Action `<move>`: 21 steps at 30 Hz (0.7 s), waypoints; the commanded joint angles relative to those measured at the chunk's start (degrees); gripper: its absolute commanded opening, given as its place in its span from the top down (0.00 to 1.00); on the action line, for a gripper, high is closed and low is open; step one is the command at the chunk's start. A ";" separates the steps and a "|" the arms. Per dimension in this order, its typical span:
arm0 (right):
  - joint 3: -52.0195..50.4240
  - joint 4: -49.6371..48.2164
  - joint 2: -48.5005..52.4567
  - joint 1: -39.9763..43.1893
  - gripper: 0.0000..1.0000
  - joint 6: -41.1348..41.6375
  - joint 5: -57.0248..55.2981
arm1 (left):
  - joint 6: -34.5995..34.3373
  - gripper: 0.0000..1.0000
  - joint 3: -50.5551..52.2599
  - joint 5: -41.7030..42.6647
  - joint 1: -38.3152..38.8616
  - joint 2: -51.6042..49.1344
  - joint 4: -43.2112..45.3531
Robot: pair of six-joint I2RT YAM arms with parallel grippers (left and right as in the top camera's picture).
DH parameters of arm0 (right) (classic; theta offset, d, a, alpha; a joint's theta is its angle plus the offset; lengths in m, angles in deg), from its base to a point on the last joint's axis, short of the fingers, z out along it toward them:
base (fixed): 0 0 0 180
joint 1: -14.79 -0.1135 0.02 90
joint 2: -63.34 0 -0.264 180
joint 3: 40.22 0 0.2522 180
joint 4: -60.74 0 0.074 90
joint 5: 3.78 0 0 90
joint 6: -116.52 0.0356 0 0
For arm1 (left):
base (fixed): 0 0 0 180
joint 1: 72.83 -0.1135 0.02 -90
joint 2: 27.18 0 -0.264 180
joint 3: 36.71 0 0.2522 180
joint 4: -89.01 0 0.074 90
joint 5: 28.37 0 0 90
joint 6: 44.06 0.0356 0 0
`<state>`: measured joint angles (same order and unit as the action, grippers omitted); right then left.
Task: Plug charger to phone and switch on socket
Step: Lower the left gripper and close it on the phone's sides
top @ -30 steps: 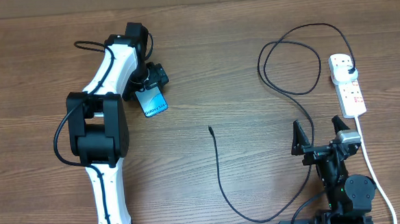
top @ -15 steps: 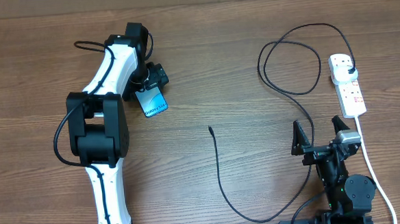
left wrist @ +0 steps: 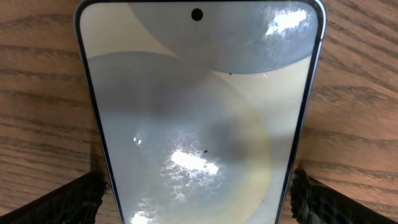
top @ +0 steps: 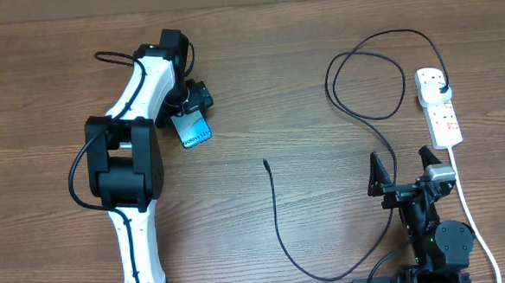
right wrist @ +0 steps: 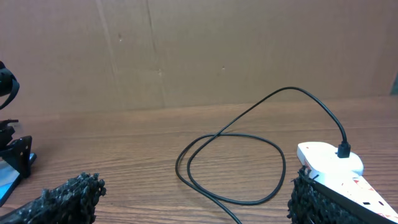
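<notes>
- Overhead: the phone (top: 196, 130) lies at 10 o'clock from the table's centre, its blue screen up. The left gripper (top: 194, 108) stands over its far end with jaws spread wide, holding nothing.
- Overhead: the charger (top: 278, 227) has its connector tip (top: 265, 164) lying free just off centre toward 5 o'clock. Its cable sweeps round by 6 o'clock, then loops up to the plug (top: 443, 89), already seated in the socket (top: 442, 114) at 2 o'clock.
- Overhead: the right gripper (top: 402, 170) waits at 4 o'clock, jaws wide and empty, well apart from the tip.
- Left wrist: the phone (left wrist: 199, 112) fills the frame, glossy, with its camera hole at 12 o'clock. The fingers (left wrist: 68, 199) sit at 7 and 5 o'clock, just beside its long edges; I cannot tell whether they touch.
- Right wrist: the pads (right wrist: 62, 196) frame the view at 7 and 5 o'clock with a wide gap between them. The socket (right wrist: 329, 160) is at 4 o'clock and the cable loop (right wrist: 230, 168) lies nearer the middle.
- Handling, as I judge it: the cable is light and limp and will trail and twist, so pinch the stiff connector housing just behind the tip. The phone is slim, smooth and likely slippery, so clamp its long edges and keep off the glass. The strip looks light and may slide under a switch press.
</notes>
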<state>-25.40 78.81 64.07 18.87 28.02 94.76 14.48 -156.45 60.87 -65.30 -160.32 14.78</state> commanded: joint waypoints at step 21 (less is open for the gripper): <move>-0.61 -0.17 -0.57 -0.26 0.00 0.22 -0.59 | -0.94 0.00 1.73 0.13 0.00 -0.63 0.55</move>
<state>-25.40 78.84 64.07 18.87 28.04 94.76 14.32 -156.36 60.72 -65.30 -160.32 14.93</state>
